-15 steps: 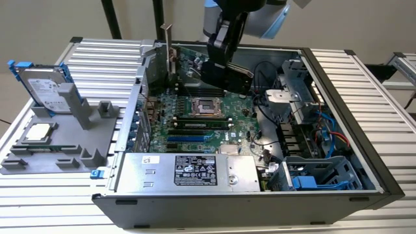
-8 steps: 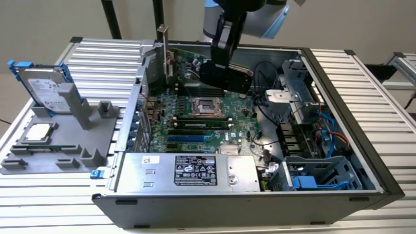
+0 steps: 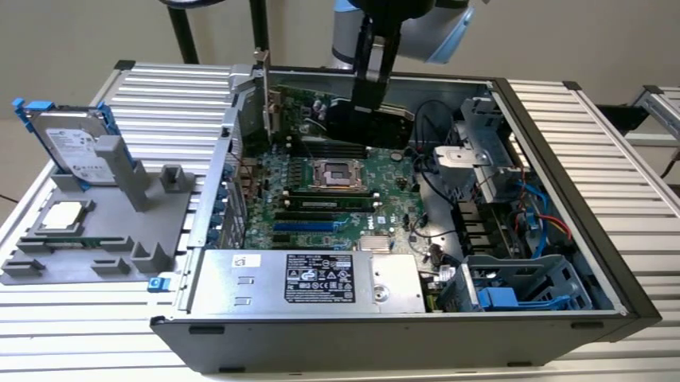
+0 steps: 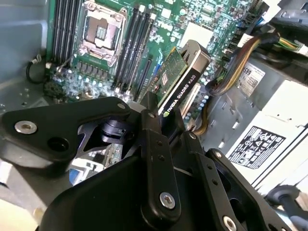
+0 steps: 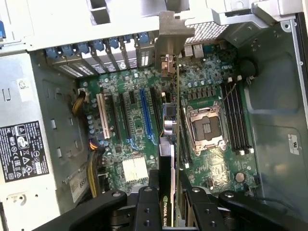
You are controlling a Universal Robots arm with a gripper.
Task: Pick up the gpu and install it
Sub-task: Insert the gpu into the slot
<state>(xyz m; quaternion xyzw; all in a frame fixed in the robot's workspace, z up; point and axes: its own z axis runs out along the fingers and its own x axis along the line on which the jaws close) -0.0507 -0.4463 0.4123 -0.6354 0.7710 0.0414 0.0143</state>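
end effector [image 4: 162,118] clamped on gpu [image 4: 186,77] | gpu over motherboard [image 3: 318,203] | inside case [image 3: 351,344]

The case [image 3: 579,195] lies on its side, open at the top, so the whole motherboard [image 3: 308,215] can be reached from above. The gripper [image 3: 370,102], clamped on the gpu [image 3: 367,127], hangs over it with air all round. The expansion slots [image 5: 143,113] stand bare. The power supply [image 3: 308,278] hems them in on one side, the CPU socket [image 5: 206,126] and memory slots [image 5: 236,115] on the other. A yellow-and-black cable bundle [image 5: 94,166] crowds the slots' edge, and the drive cage [image 3: 531,286] blocks the exterior view's right.
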